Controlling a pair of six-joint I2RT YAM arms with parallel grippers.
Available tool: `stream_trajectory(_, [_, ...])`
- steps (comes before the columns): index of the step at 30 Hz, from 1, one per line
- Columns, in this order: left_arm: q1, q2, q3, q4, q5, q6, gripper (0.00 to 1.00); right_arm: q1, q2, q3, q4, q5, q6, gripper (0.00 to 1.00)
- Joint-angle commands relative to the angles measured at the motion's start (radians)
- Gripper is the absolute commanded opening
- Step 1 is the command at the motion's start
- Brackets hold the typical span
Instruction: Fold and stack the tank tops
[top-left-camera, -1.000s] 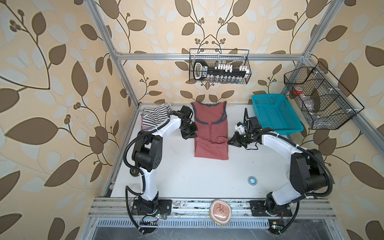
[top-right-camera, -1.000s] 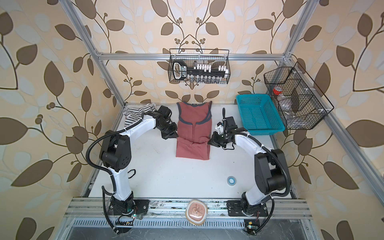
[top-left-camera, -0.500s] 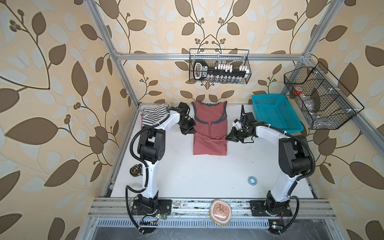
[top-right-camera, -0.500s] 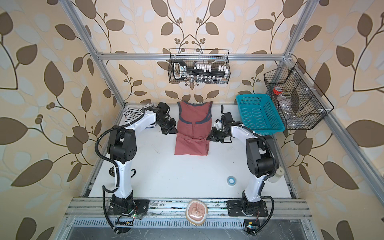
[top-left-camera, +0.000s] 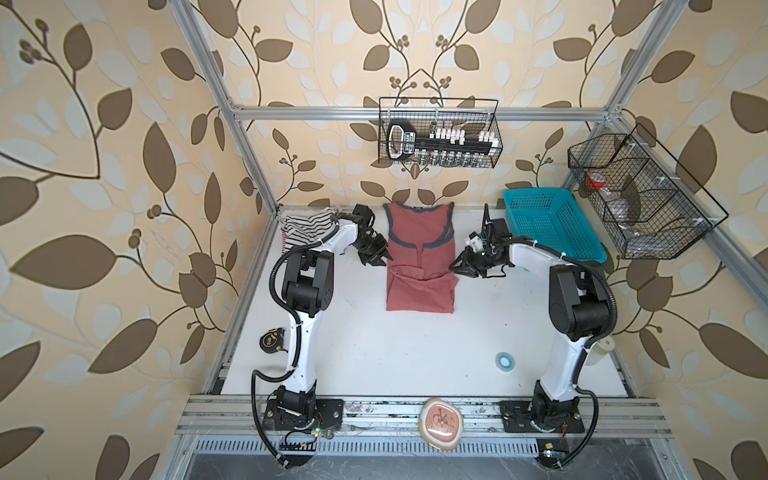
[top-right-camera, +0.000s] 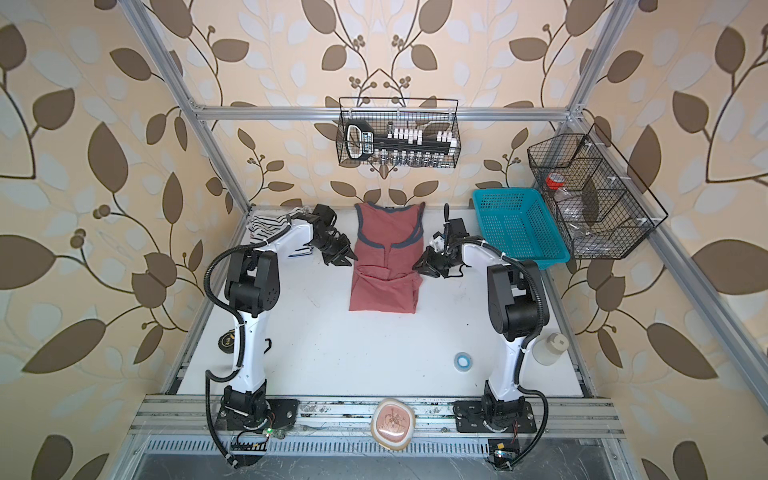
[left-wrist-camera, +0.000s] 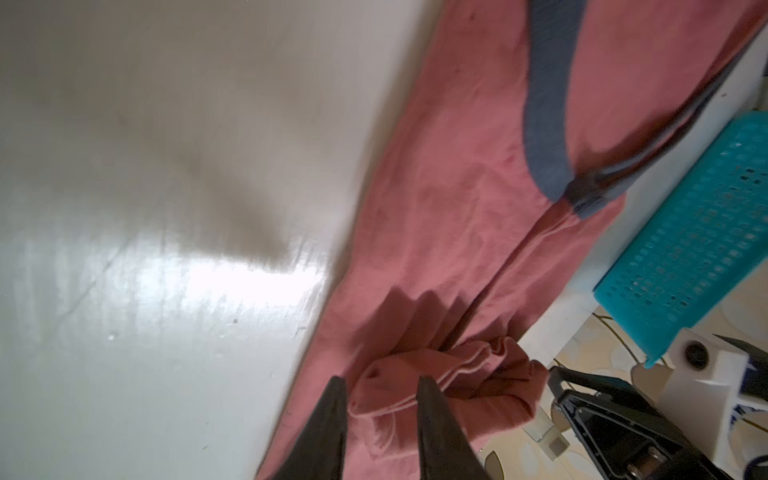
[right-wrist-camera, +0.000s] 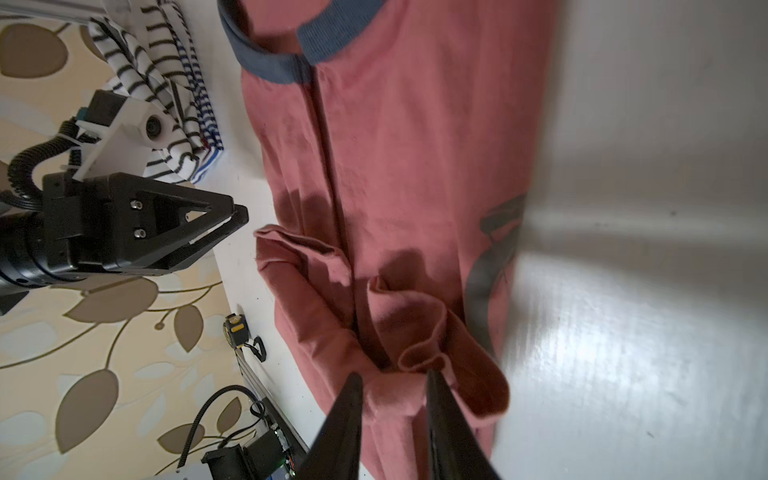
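The dusty red tank top (top-left-camera: 417, 249) with grey-blue trim lies flat at the back middle of the table in both top views, its bottom part doubled up into a rumpled fold (top-right-camera: 386, 278). My left gripper (top-left-camera: 382, 261) is open just off its left edge, and in the left wrist view (left-wrist-camera: 380, 384) a folded hem corner (left-wrist-camera: 386, 386) lies beyond the parted fingertips. My right gripper (top-left-camera: 457, 267) is open at the right edge, and the right wrist view (right-wrist-camera: 395, 378) shows the other hem corner (right-wrist-camera: 419, 353) lying loose. Striped tank tops lie folded in a stack at the back left.
A teal basket (top-left-camera: 552, 226) stands at the back right, with wire baskets (top-left-camera: 640, 195) on the wall beside it. A blue tape roll (top-left-camera: 505, 360), a tape measure (top-left-camera: 271, 340) and a white bottle (top-right-camera: 550, 348) lie nearer the front. A wire rack (top-left-camera: 438, 133) hangs on the back wall.
Both grippers have gone from shut to open and let the hem corners drop onto the tank top. Both arms have drawn their elbows up toward the back.
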Motion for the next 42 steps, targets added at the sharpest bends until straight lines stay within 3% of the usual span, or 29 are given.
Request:
stream_trajectory(1, [0.019,-0.031,0.058,-0.009,-0.002,-0.004,0.31,-0.026,0.005,0.042,-0.003,-0.009,-0.003,0.29])
stream_trajectory(5, [0.021,-0.104,0.041,-0.038,-0.079,0.027,0.29,-0.029,-0.054,0.039,-0.033,0.022,-0.034,0.30])
stream_trajectory(11, [-0.039,-0.266,-0.172,-0.037,-0.091,0.077,0.00,0.084,-0.142,0.025,-0.174,0.108,-0.154,0.21])
stream_trajectory(16, [-0.179,-0.342,-0.326,-0.005,-0.104,0.084,0.00,0.208,-0.149,-0.012,-0.223,0.175,-0.201,0.00])
stream_trajectory(23, [-0.312,-0.282,-0.345,0.077,-0.088,0.052,0.00,0.299,-0.063,0.005,-0.226,0.203,-0.215,0.00])
stream_trajectory(31, [-0.323,-0.212,-0.381,0.111,-0.124,0.057,0.00,0.323,0.071,0.076,-0.227,0.225,-0.229,0.00])
stream_trajectory(42, [-0.323,-0.144,-0.487,0.153,-0.154,0.055,0.00,0.300,0.174,0.159,-0.154,0.248,-0.157,0.00])
